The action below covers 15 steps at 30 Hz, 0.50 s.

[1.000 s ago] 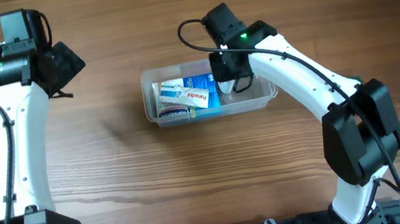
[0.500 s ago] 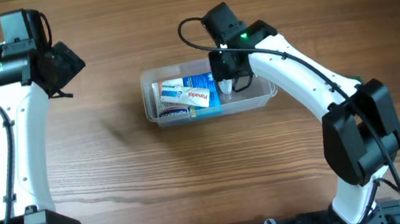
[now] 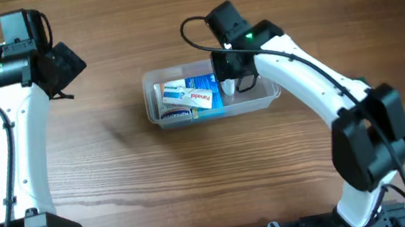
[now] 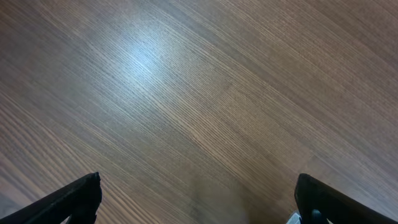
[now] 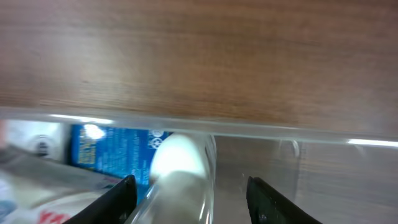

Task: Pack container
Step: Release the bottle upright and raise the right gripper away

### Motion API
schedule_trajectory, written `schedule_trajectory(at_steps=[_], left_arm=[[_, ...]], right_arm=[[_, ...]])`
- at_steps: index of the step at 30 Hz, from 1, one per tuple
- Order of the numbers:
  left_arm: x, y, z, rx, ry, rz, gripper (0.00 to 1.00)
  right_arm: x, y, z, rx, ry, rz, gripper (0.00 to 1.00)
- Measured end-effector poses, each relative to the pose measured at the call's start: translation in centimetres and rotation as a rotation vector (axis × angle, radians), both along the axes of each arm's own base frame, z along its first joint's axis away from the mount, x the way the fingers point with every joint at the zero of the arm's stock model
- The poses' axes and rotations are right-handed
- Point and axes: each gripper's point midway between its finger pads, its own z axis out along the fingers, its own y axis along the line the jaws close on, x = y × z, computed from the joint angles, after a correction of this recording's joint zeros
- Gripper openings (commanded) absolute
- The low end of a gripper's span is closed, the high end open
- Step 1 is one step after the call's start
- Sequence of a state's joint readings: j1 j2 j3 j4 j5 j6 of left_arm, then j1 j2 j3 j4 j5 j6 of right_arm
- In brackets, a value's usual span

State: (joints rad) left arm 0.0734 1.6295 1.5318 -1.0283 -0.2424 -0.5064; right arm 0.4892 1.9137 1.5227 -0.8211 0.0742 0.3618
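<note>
From overhead you have soft, even light; the table grain is crisp around the container, with a faint shadow on the wood to its left. Well away from the container, your left wrist view shows a broad pale sheen on the wood; the left gripper is dark and soft-edged. Right at the container, the right wrist view is blurred throughout; bright streaks run along its wall; the white bottle cap glares, out of focus.

Wooden table — left gripper agape
</note>
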Motion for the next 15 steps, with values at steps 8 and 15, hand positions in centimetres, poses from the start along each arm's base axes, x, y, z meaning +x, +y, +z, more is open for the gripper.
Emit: schedule_trajectory(at_steps=[8, 15], left_arm=[[0.0, 0.0, 0.0, 0.0, 0.0, 0.0, 1.0], [0.0, 0.0, 0.0, 0.0, 0.0, 0.0, 1.0]], right_arm=[[-1.5, -2.3, 7.1, 0.007, -0.108, -0.007, 0.63], [-3.3, -13.2, 9.8, -0.108, -0.066, -0.221, 0.7]])
